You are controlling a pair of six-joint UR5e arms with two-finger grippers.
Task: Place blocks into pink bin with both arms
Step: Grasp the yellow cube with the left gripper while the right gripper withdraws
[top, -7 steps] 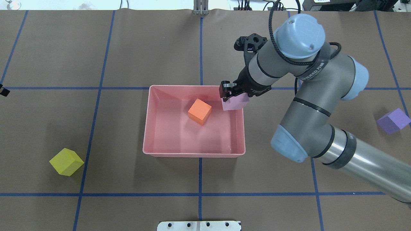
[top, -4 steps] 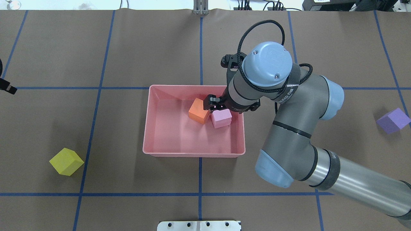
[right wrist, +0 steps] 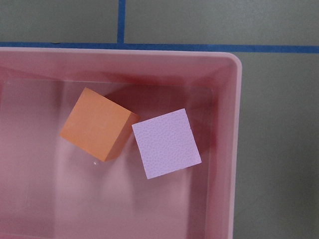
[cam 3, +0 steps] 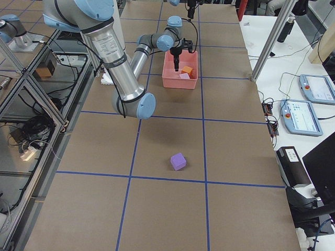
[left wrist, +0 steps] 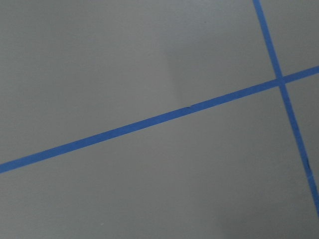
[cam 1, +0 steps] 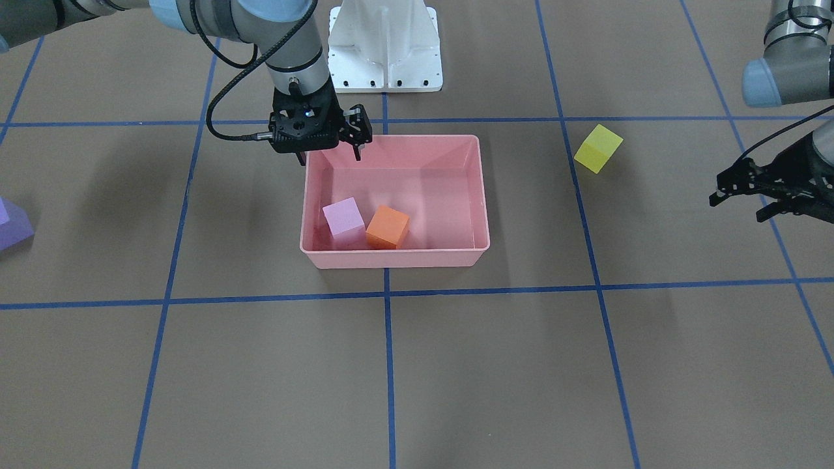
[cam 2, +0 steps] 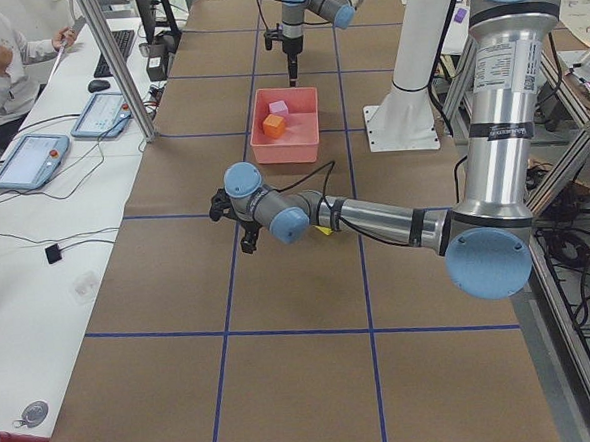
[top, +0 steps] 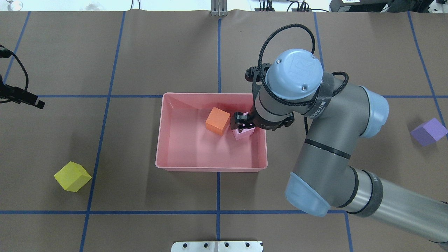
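The pink bin (top: 210,169) sits mid-table and holds the orange block (top: 217,121) and the light pink block (top: 244,134), side by side and touching. They also show in the right wrist view, orange (right wrist: 97,130) and pink (right wrist: 167,143). My right gripper (cam 1: 329,155) is open and empty, hovering above the pink block (cam 1: 343,217) and the bin (cam 1: 391,259). The yellow block (top: 72,176) lies on the table left of the bin. The purple block (top: 428,131) lies far right. My left gripper (cam 1: 739,203) is open and empty over bare table, apart from the yellow block (cam 1: 597,148).
The white pedestal (cam 1: 384,45) stands in front of the bin. Blue tape lines (left wrist: 149,124) cross the brown table cover. Tablets and cables lie on the side bench (cam 2: 31,162), where a person sits.
My right gripper carried the pink block into the bin, set it beside the orange block, let go and lifted. My left gripper came further into the overhead view from the left edge.
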